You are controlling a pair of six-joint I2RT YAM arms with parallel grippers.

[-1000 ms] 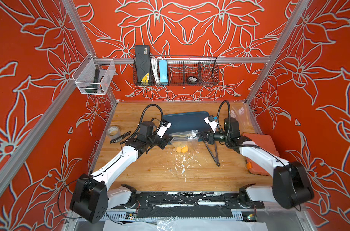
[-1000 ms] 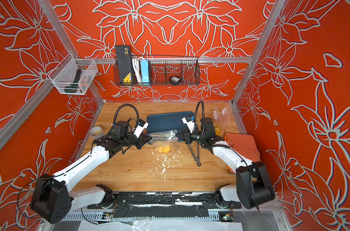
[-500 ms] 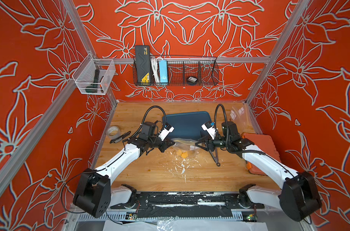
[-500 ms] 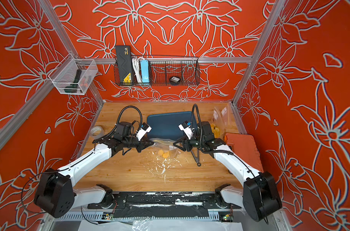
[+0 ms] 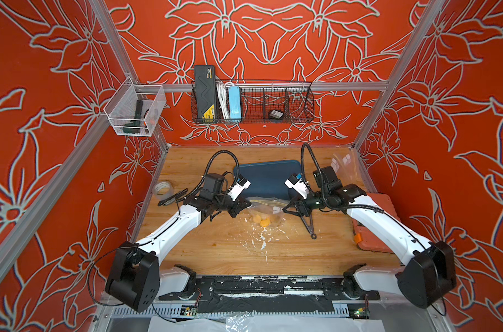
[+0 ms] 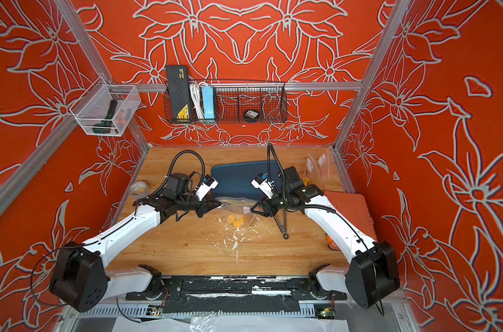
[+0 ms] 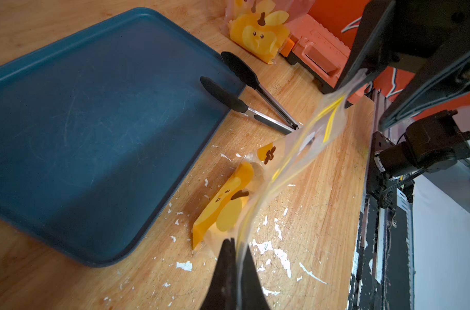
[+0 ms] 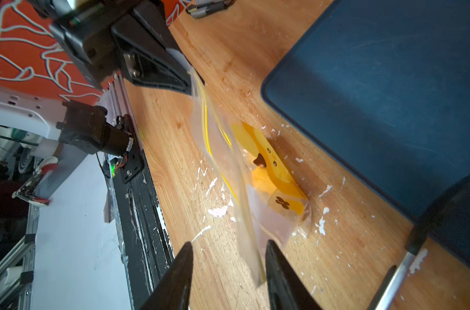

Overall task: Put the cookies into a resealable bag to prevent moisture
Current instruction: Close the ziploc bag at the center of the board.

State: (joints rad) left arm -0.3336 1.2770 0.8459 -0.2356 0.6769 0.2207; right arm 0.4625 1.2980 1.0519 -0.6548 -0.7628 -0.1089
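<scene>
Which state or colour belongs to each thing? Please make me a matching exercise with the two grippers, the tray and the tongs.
Things:
1 left gripper
2 right gripper
3 tray
4 tongs

States or colours:
a jaws apart, the bag between them
b dark blue
c black tips, metal arms
d jaws shut on the bag

Pairs: 1-d, 2-a, 3-b, 4-c

Left jaws pinched, right jaws apart
</scene>
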